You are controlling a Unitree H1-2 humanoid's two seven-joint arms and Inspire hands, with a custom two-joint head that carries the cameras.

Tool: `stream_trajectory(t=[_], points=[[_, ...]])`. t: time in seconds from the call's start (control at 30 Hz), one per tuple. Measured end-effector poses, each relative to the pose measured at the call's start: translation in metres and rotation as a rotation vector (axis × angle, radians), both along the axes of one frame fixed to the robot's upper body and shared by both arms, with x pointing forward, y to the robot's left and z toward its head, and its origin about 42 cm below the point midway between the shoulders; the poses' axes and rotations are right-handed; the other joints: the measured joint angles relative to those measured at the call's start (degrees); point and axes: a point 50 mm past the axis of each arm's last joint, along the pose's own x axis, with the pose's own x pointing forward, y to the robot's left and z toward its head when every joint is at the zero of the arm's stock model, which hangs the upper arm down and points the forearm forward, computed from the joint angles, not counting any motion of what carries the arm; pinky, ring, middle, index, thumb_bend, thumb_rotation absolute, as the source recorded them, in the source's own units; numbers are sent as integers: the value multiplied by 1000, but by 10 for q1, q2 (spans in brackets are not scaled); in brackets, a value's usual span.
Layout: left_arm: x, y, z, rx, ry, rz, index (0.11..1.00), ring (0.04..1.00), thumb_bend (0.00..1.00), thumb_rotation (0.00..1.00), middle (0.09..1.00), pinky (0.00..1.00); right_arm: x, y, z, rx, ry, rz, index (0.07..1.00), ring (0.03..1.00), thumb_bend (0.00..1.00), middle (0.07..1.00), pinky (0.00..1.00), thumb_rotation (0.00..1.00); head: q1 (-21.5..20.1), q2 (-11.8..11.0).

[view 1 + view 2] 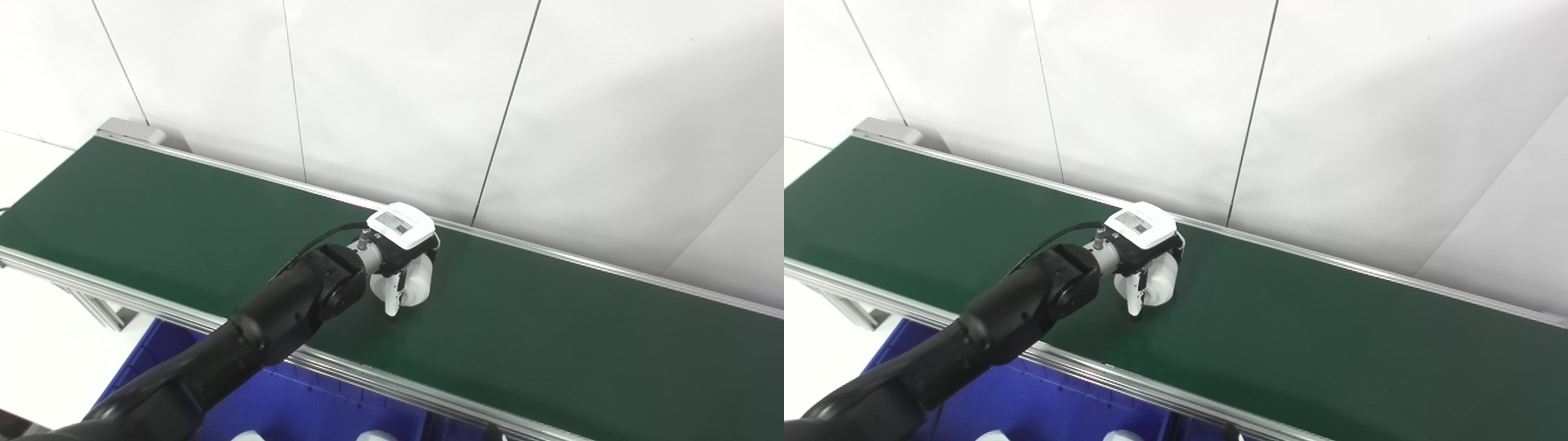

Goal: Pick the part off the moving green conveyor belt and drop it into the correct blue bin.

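Over mid-belt of the dark green conveyor belt (184, 208), left hand (401, 254) reached down, fingers (392, 300) down about the white rounded plastic part (416, 285). Reached from above, whether gripped yet cannot be told, probably for lifting toward the blue plastic bin (294, 404) below.

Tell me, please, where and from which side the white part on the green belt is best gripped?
Probably across its rounded body, from above. The white part sits low on the conveyor belt, its curved sides exposed, and nothing stands beside it. The left hand is already over it, with a finger down along its near side; whether the grip has closed cannot be told.
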Motion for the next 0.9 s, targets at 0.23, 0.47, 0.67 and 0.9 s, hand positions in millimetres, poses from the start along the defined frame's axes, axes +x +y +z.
stream_trajectory(t=[0.23, 0.47, 0.67, 0.9], points=[[-39, 5, 47, -70, -62, -77, 512, 359, 516, 0, 401, 313, 4, 4, 21, 46, -31, 9, 999, 879, 694, 959, 871, 1000, 44, 71], [-79, 27, 47, -107, -22, -52, 510, 362, 519, 0, 425, 292, 10, -10, 34, 58, -38, 12, 977, 858, 754, 945, 852, 1000, 73, 116], [-129, 43, 25, -113, 93, -15, 506, 318, 516, 0, 397, 260, 13, -29, 39, 32, -17, 5, 966, 832, 759, 920, 817, 1000, 98, 136], [-170, 63, 13, -91, 136, 90, 513, 331, 517, 0, 412, 288, 18, -36, 47, 41, -15, 10, 967, 819, 780, 911, 804, 1000, 143, 146]])
